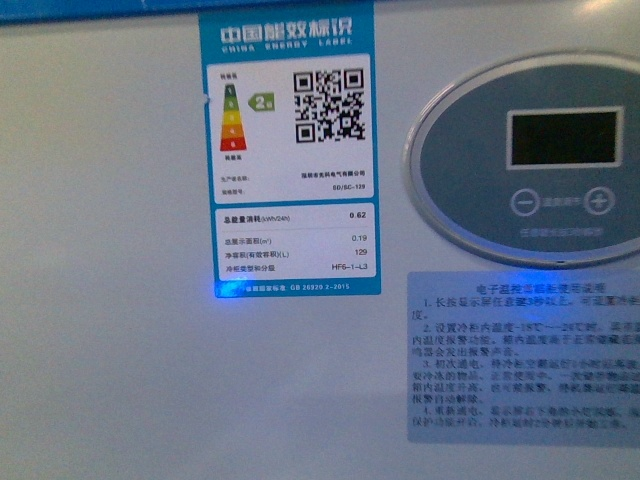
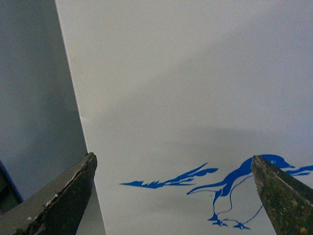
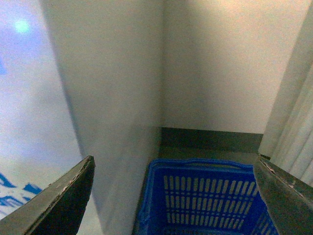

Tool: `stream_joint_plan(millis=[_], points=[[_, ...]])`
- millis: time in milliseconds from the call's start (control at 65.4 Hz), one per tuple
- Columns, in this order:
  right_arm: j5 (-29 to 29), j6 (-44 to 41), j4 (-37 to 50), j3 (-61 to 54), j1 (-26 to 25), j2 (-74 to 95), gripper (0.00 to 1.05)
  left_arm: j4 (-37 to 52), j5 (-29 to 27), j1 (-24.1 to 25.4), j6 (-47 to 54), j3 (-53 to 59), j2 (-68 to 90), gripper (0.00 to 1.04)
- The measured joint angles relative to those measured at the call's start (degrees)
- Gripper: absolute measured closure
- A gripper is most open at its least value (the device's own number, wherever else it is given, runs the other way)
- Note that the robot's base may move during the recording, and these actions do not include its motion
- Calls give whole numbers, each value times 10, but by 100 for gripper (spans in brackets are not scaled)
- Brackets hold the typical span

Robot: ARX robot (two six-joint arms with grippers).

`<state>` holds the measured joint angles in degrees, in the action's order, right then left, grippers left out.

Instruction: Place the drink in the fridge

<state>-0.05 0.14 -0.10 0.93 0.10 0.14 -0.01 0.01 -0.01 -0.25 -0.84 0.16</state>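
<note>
White painted metal fills the front view: this is the front face of the white chest fridge [image 1: 120, 380], seen from very close. A blue and white energy label with a QR code [image 1: 290, 150] sits in the upper centre of the frame. An oval grey control panel with a dark display [image 1: 545, 160] is at the upper right, and a pale sticker of printed instructions [image 1: 520, 360] is at the lower right. A blue glow [image 1: 225, 290] shows under the label.

The left wrist view shows the left end effector [image 2: 172, 157] with its two dark fingers spread wide and nothing between them. It faces the fridge's blue penguin drawing [image 2: 239, 181].

The right end effector [image 3: 174, 159] is also wide open and empty. It looks past a white panel towards a room corner, where a blue slotted plastic basket [image 3: 205, 200] stands on the floor.

The clear bottle of brown drink appears in no view, and the basket's inside is mostly hidden, so its place cannot be told. The fridge's glass lid is also out of sight.

Both arms look to be between actions, probably searching. To do this well, the robot would first need a wider view, so that bottle and lid are both found before any reach. Then it should grip the bottle around its body and keep it upright.
</note>
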Motion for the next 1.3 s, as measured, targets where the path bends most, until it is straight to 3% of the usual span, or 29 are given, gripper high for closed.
stream_joint_plan(millis=[46, 107, 199, 382, 428, 489, 657, 871, 1116, 1299], points=[[3, 1, -3, 1, 1, 4, 7, 0, 0, 0, 0, 0, 1, 8], [40, 26, -72, 24, -3, 35, 7, 0, 0, 0, 0, 0, 0, 8], [-28, 40, -143, 74, -100, 142, 7, 0, 0, 0, 0, 0, 0, 8], [-201, -45, -89, 123, -318, 332, 7, 0, 0, 0, 0, 0, 0, 8], [-217, -100, -37, 137, -371, 431, 7, 0, 0, 0, 0, 0, 0, 8], [-218, -137, 9, 151, -394, 519, 7, 0, 0, 0, 0, 0, 0, 8], [-177, -190, 129, 198, -400, 748, 7, 0, 0, 0, 0, 0, 0, 8], [-114, -224, 261, 253, -343, 1022, 7, 0, 0, 0, 0, 0, 0, 8], [-23, -243, 358, 343, -277, 1273, 7, 0, 0, 0, 0, 0, 0, 8], [49, -278, 407, 423, -270, 1434, 7, 0, 0, 0, 0, 0, 0, 8]])
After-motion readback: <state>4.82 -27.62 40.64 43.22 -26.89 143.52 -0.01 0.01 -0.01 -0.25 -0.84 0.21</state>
